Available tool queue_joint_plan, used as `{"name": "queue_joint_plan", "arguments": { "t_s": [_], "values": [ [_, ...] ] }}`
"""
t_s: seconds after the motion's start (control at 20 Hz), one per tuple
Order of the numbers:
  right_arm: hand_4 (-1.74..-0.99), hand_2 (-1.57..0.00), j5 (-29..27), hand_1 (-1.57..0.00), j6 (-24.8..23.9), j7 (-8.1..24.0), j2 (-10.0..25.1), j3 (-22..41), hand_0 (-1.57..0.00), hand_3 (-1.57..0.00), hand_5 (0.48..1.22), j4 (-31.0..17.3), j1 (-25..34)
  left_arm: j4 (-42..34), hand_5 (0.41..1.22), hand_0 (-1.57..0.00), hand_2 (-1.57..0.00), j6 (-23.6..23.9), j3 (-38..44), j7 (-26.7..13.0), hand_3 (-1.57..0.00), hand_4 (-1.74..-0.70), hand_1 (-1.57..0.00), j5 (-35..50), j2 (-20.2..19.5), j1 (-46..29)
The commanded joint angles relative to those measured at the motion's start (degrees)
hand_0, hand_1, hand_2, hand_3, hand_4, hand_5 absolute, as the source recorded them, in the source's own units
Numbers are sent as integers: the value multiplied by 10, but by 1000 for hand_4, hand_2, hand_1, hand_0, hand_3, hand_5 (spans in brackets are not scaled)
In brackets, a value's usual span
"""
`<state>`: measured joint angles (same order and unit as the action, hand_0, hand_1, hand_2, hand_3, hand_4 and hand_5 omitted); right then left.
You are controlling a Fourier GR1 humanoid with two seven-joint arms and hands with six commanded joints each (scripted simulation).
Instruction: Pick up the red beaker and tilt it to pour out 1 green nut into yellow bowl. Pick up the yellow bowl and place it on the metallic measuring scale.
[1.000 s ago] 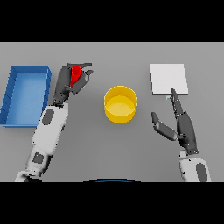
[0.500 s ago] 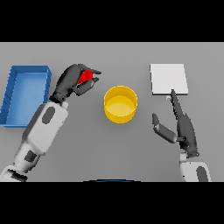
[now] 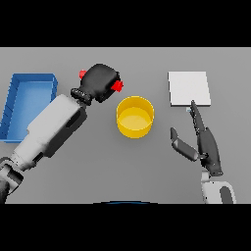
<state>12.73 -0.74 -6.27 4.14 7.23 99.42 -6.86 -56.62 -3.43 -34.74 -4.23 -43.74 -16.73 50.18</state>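
On the grey worktop (image 3: 73,181) the pouring step is in hand. The left hand (image 3: 100,82), fingers curled round the red beaker (image 3: 116,86), has moved since a second ago to just beside the yellow bowl (image 3: 135,116) (the scale (image 3: 189,88) waits). Next it must tilt further. The right hand (image 3: 206,144) rests open.

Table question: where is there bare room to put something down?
Bare grey lies between the bowl and the scale, and along the near edge below the bowl. It is crowded where the left robot hand holds the beaker beside the bin.
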Motion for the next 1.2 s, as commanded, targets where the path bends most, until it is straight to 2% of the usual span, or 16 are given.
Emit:
{"name": "queue_joint_plan", "arguments": {
  "t_s": [0.0,0.1,0.15,0.25,0.35,0.45,0.55,0.75,0.9,1.05,1.15],
  "values": [
    [-1261,1,0,1,-3,-2,1,-4,1,1,715,-3,5,14,1198,-1570,-1570,-12,-18,9,-1570,-1690,-1570,-13,1,14],
    [-1258,1,-3,1,-3,3,1,-7,1,1,697,-8,8,32,1206,-1571,-1571,-38,-56,23,-1571,-1613,-1571,-41,-2,43],
    [-1253,1,1,1,-8,-4,-2,-5,1,1,688,-6,6,40,1209,-1571,-1571,-57,-77,14,-1571,-1637,-1571,-56,4,56],
    [-1237,1,7,1,-15,-3,-10,-2,1,1,671,-6,0,50,1214,-1571,-1571,-88,-103,24,-1571,-1672,-1571,-68,2,81],
    [-1220,1,2,1,-17,15,-14,-6,1,1,657,-9,10,69,1216,-1571,-1571,-101,-128,33,-1571,-1694,-1571,-80,7,105],
    [-1198,1,6,1,-19,0,-12,-4,1,1,650,-8,4,80,1218,-1571,-1571,-119,-156,44,-1571,-1709,-1571,-93,8,127],
    [-1195,1,17,1,-25,3,-11,-3,1,1,647,-12,6,90,1219,-1571,-1571,-134,-188,43,-1571,-1720,-1571,-112,14,149],
    [-1183,1,19,1,-27,1,-11,-3,1,1,643,-8,1,110,1220,-1571,-1571,-145,-245,57,-1571,-1733,-1571,-144,14,182],
    [-1179,1,14,1,-29,16,-15,-6,1,1,627,-8,14,128,1221,-1571,-1571,-127,-287,74,-1571,-1735,-1571,-167,26,199],
    [-1164,1,21,1,-29,12,-15,1,1,1,625,-2,4,141,1221,-1571,-1571,-121,-333,82,-1571,-1735,-1571,-198,31,230],
    [-1162,1,16,1,-31,7,-12,-8,1,1,627,-16,11,149,1221,-1571,-1571,-121,-359,85,-1571,-1734,-1571,-211,37,242]
  ]
}}
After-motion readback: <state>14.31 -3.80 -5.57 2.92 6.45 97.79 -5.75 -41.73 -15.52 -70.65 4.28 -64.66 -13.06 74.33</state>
